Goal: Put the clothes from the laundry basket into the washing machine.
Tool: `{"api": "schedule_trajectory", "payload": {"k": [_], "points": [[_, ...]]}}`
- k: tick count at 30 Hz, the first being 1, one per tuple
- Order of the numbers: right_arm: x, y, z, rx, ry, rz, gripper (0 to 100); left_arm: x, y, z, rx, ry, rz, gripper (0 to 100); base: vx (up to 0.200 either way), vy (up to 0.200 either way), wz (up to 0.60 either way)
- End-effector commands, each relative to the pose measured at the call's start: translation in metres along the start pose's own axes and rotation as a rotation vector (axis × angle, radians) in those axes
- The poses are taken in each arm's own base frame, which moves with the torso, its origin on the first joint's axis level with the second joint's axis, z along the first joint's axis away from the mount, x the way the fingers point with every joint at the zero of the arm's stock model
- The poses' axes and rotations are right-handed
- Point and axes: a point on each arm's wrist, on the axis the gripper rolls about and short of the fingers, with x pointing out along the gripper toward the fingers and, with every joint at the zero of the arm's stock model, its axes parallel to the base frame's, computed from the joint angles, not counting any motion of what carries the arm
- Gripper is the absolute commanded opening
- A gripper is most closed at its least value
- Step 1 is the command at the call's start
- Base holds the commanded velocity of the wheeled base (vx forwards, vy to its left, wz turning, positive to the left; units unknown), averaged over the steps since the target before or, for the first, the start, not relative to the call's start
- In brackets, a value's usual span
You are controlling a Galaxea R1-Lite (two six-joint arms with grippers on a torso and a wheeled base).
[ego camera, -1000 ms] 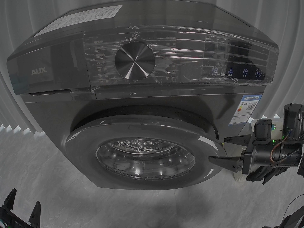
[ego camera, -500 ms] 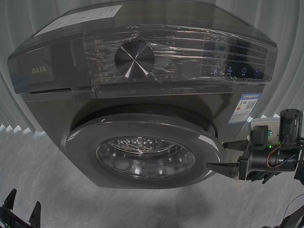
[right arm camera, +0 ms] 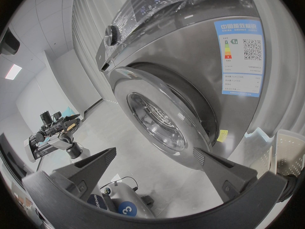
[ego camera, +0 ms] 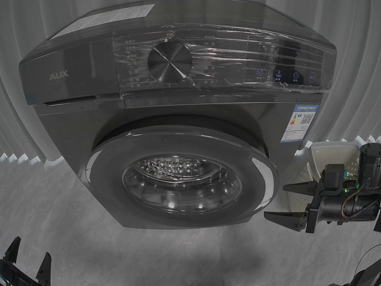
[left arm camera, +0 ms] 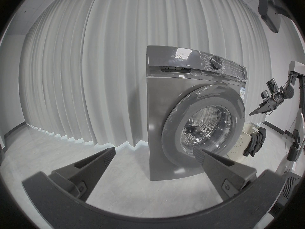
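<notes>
R pincer (ego camera: 274,201) open beside washer door (ego camera: 180,140), basket (ego camera: 337,155) behind.

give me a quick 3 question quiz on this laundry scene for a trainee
1. True or false: the right end effector is shut on a garment.
2. Where does the laundry basket stand? A) on top of the washing machine B) to the robot's right of it C) to the robot's left of it
3. Fill in: the dark clothes hang over the basket's ____.
Key: 1 false, it is open and empty; 2 B; 3 rim.
</notes>
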Motion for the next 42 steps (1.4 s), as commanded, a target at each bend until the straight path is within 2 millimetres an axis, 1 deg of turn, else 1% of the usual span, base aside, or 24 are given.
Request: {"api": "schedule_trajectory", "payload": {"k": [1, 3, 5, 7, 9, 11, 12, 15, 18, 24, 26, 27, 28, 31, 32, 33, 34, 35, 36, 37, 39, 42], "points": [[0.007, -0.009, 0.018, -0.006, -0.052, -0.035, 100, 0.000, 0.000, -0.005, 0.000, 0.000, 0.000, 100, 0.000, 0.000, 0.00], [0.006, -0.019, 0.034, -0.010, -0.103, -0.079, 100, 0.000, 0.000, -0.005, 0.000, 0.000, 0.000, 100, 0.000, 0.000, 0.00], [0.004, -0.023, 0.044, -0.016, -0.132, -0.097, 100, 0.000, 0.000, -0.005, 0.000, 0.000, 0.001, 100, 0.000, 0.000, 0.00], [0.006, -0.025, 0.050, -0.021, -0.146, -0.100, 100, 0.000, 0.000, -0.005, 0.000, 0.000, 0.001, 100, 0.000, 0.000, 0.00], [0.014, -0.028, 0.048, -0.013, -0.126, -0.100, 100, 0.000, 0.000, -0.005, 0.000, 0.000, 0.001, 100, 0.000, 0.000, 0.00], [0.016, -0.029, 0.047, -0.011, -0.120, -0.099, 100, 0.000, 0.000, -0.005, 0.000, 0.000, 0.001, 100, 0.000, 0.000, 0.00], [0.029, -0.032, 0.039, 0.004, -0.077, -0.083, 100, 0.000, 0.000, -0.005, 0.000, 0.000, 0.001, 100, 0.000, 0.000, 0.00], [0.039, -0.027, 0.031, 0.015, -0.035, -0.048, 100, 0.000, 0.000, -0.005, 0.000, 0.000, 0.001, 100, 0.000, 0.000, 0.00], [0.043, -0.022, 0.030, 0.010, -0.023, -0.025, 100, 0.000, 0.000, -0.005, 0.000, 0.000, 0.001, 100, 0.000, 0.000, 0.00], [0.048, -0.023, 0.026, 0.016, -0.003, -0.009, 100, 0.000, 0.000, -0.005, 0.000, 0.000, 0.001, 100, 0.000, 0.000, 0.00], [0.047, -0.022, 0.023, 0.019, 0.006, -0.011, 100, 0.000, 0.000, -0.005, 0.000, 0.000, 0.001, 100, 0.000, 0.000, 0.00], [0.044, -0.021, 0.017, 0.022, 0.020, -0.010, 100, 0.000, 0.000, -0.005, 0.000, 0.000, 0.001, 100, 0.000, 0.000, 0.00], [0.042, -0.020, 0.016, 0.022, 0.023, -0.010, 100, 0.000, 0.000, -0.005, 0.000, 0.000, 0.001, 100, 0.000, 0.000, 0.00], [0.026, -0.013, 0.011, 0.014, 0.015, -0.005, 100, 0.000, 0.000, -0.005, 0.000, 0.000, 0.001, 100, 0.000, 0.000, 0.00], [0.023, -0.012, 0.010, 0.012, 0.014, -0.005, 100, 0.000, 0.000, -0.005, 0.000, -0.002, 0.001, 100, 0.000, 0.000, 0.00], [0.015, -0.008, 0.006, 0.007, 0.012, 0.000, 100, 0.000, 0.000, -0.005, 0.000, 0.000, 0.001, 100, 0.000, 0.000, 0.00], [0.015, -0.008, 0.006, 0.007, 0.012, 0.000, 100, 0.000, 0.000, -0.005, 0.000, 0.000, 0.001, 100, 0.000, 0.000, 0.00], [0.009, -0.001, 0.003, -0.002, 0.009, 0.021, 100, 0.000, 0.000, -0.005, 0.000, 0.000, 0.001, 100, 0.000, 0.000, 0.00], [0.009, -0.001, 0.003, -0.002, 0.009, 0.021, 100, 0.000, 0.000, -0.005, 0.000, 0.000, 0.001, 100, 0.000, 0.000, 0.00], [0.003, 0.003, -0.001, -0.005, 0.010, 0.032, 100, 0.000, 0.000, -0.005, 0.000, 0.000, 0.001, 100, 0.000, 0.000, 0.00], [0.001, 0.004, -0.005, -0.002, 0.019, 0.032, 100, 0.000, 0.000, -0.005, 0.000, 0.000, 0.001, 100, 0.000, 0.000, 0.00], [-0.001, 0.004, -0.005, -0.002, 0.014, 0.032, 100, 0.000, 0.000, -0.005, 0.000, 0.000, 0.001, 100, 0.000, 0.000, 0.00]]}}
